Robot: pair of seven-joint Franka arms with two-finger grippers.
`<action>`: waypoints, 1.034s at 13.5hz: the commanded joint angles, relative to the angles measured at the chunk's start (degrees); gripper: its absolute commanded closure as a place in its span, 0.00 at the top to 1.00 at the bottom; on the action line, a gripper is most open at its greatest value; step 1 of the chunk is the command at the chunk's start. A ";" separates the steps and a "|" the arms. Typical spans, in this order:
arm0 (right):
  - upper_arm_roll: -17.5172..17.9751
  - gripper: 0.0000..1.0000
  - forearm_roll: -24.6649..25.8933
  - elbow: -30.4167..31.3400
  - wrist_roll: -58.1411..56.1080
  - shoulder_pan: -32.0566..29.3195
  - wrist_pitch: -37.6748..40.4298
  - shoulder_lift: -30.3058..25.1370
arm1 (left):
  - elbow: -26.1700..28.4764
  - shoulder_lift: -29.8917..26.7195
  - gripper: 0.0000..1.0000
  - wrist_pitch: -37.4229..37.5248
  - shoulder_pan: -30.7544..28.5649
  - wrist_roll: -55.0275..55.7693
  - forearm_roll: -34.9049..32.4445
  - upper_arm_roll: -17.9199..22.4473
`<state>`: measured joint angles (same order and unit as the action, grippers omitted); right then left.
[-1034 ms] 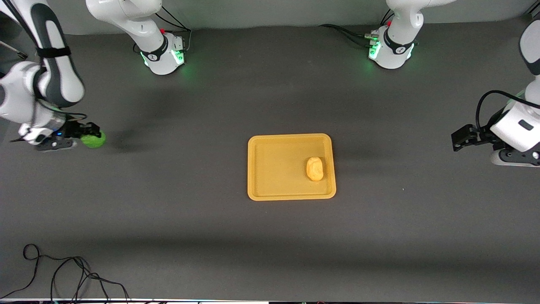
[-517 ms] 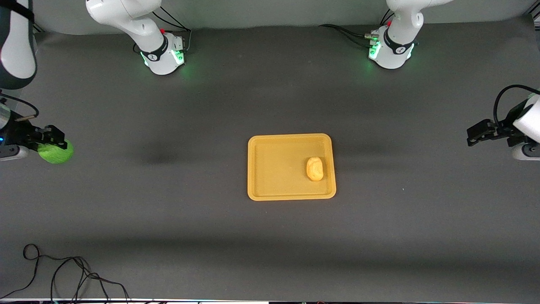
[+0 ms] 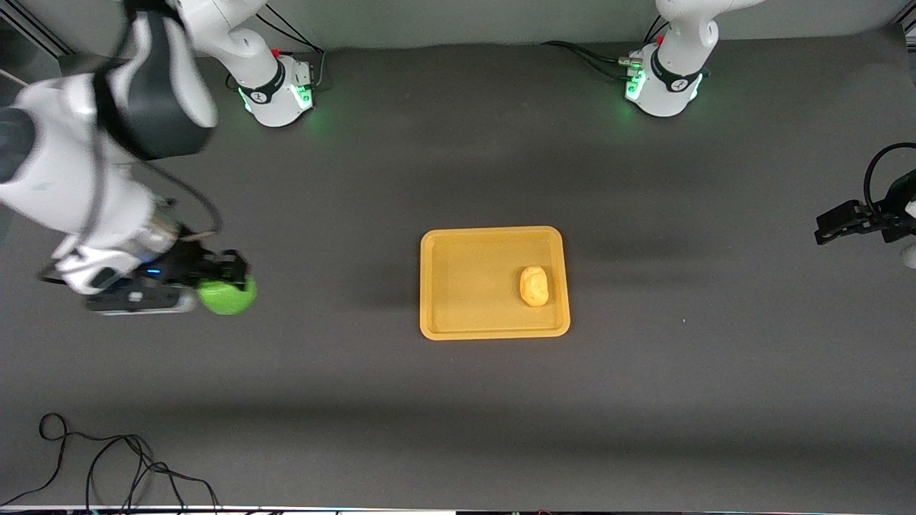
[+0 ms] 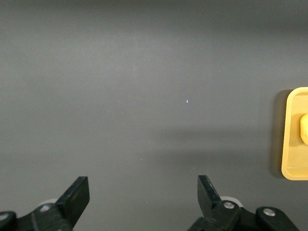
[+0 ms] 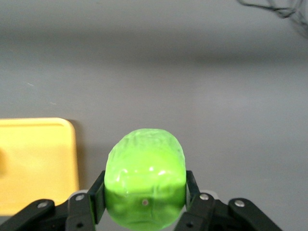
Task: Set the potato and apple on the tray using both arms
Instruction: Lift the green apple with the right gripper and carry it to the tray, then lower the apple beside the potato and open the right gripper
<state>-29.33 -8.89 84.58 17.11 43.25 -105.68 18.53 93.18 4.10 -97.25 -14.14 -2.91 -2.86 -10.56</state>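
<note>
One potato (image 3: 534, 285) on tray (image 3: 458, 325) | dark table (image 3: 458, 400) | right gripper (image 3: 232, 275) fingers clamp apple (image 3: 226, 296) | left gripper (image 3: 834, 222) fingers apart

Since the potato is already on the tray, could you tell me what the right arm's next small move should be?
Probably carry the apple, clamped in the right gripper, over the tray's bare half, away from the potato. The left gripper waits open.

Even overhead light, soft shadows on table (image 3: 458, 400); right arm (image 3: 107, 143) motion-blurred (front view)
</note>
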 commanded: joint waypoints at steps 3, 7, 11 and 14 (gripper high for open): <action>1.37 0.31 -4.99 -16.09 26.97 11.06 2.24 16.42 | -3.18 -0.85 1.00 4.41 4.44 -2.45 0.84 5.43; 11.13 0.31 -4.91 -20.95 39.49 11.60 0.75 22.68 | -3.80 -1.55 1.00 6.02 14.82 -5.88 2.25 17.13; 14.30 0.31 -4.99 -20.60 39.76 11.60 -5.83 30.14 | -3.89 -1.73 1.00 7.25 18.80 -6.15 2.34 21.63; 14.48 0.31 -5.34 -20.42 39.32 11.34 -10.14 33.84 | -3.71 -1.56 1.00 7.52 18.53 -9.04 2.34 21.90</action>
<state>-15.33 -12.54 66.68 55.95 55.55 -114.60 49.84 89.85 2.94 -90.98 3.34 -9.57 -1.06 9.90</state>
